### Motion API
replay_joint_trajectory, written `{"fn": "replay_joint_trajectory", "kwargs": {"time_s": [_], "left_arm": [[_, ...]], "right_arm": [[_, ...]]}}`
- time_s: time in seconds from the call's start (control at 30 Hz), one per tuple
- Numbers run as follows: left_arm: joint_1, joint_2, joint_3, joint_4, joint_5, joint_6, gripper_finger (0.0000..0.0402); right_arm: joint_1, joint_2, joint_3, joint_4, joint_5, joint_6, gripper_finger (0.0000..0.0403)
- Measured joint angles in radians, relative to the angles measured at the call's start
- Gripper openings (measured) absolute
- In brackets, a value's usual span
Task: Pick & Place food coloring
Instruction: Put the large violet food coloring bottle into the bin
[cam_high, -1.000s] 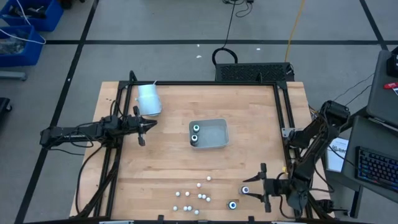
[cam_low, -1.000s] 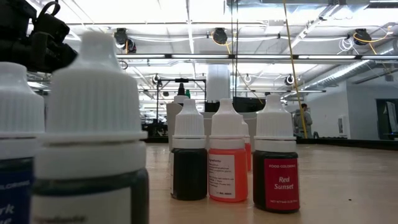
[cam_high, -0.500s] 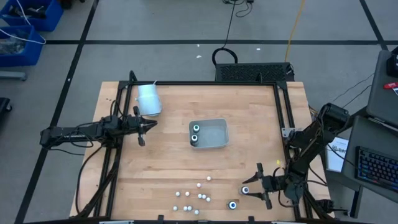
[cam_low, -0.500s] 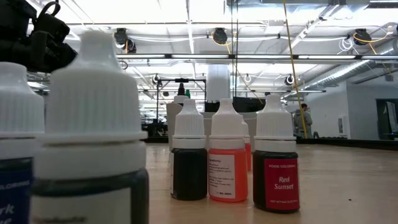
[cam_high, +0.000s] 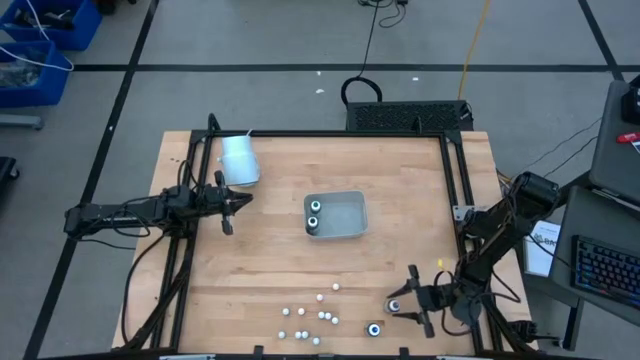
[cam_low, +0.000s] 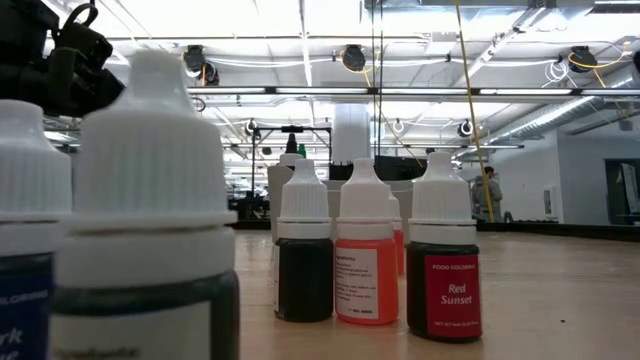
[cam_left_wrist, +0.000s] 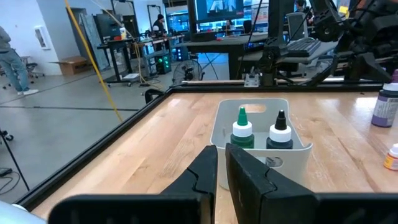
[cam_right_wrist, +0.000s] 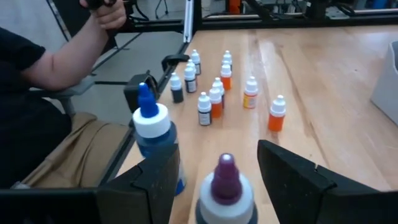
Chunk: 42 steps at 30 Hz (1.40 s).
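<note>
The right pincer (cam_high: 408, 305) is hanging low over the near right part of the bench (cam_high: 400, 200), its fingers spread wide with nothing gripped, and a purple-capped bottle (cam_right_wrist: 225, 186) is standing in the gap between them. A blue-capped bottle (cam_right_wrist: 151, 140) is standing just beside it, close to one finger. The risk I am judging here is plain: if the fingers are closing off-centre, one of them is likely pushing the purple-capped bottle over rather than pinching it, and a tipped bottle is rolling away on the smooth wood. The same finger could be clipping the blue-capped bottle and knocking it toward the bench edge, which is near on that side.

The cluster of small bottles (cam_high: 310, 318) is sitting farther left along the near edge, packed close, so a sweep through there could be toppling several at once. A person's arm (cam_right_wrist: 68, 56) is showing beyond the bench edge, close enough to call for care.

Two bottles (cam_high: 314, 214) are already standing in the tray (cam_high: 350, 200) at mid-bench. The left pincer (cam_high: 228, 204) is waiting left of the tray with fingers nearly together, holding nothing.
</note>
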<state>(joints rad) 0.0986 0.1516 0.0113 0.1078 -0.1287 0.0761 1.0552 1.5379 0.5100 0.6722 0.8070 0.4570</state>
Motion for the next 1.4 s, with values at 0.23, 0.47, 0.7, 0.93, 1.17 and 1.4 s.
{"fn": "replay_joint_trajectory", "kwargs": {"time_s": [0.23,0.47,0.7,0.93,1.17,1.4], "left_arm": [[0.0,0.0,0.0,0.0,0.0,0.004,0.0042],[0.0,0.0,0.0,0.0,0.0,0.004,0.0042],[0.0,0.0,0.0,0.001,-0.001,0.007,0.0042],[0.0,0.0,0.0,0.001,-0.001,0.006,0.0042],[0.0,0.0,0.0,0.001,-0.002,0.006,0.0042],[0.0,0.0,0.0,0.001,-0.003,0.006,0.0042]], "right_arm": [[-0.001,0.0,0.0,-0.064,0.0,0.065,0.0208],[-0.001,0.0,0.0,-0.091,-0.027,0.088,0.0199],[-0.001,0.0,0.0,-0.094,-0.05,0.091,0.0156],[-0.001,0.0,0.0,-0.095,-0.05,0.085,0.0112],[-0.003,-0.002,0.0,-0.093,-0.023,0.067,0.0116],[-0.027,-0.074,0.0,-0.072,-0.057,-0.012,0.0112]]}}
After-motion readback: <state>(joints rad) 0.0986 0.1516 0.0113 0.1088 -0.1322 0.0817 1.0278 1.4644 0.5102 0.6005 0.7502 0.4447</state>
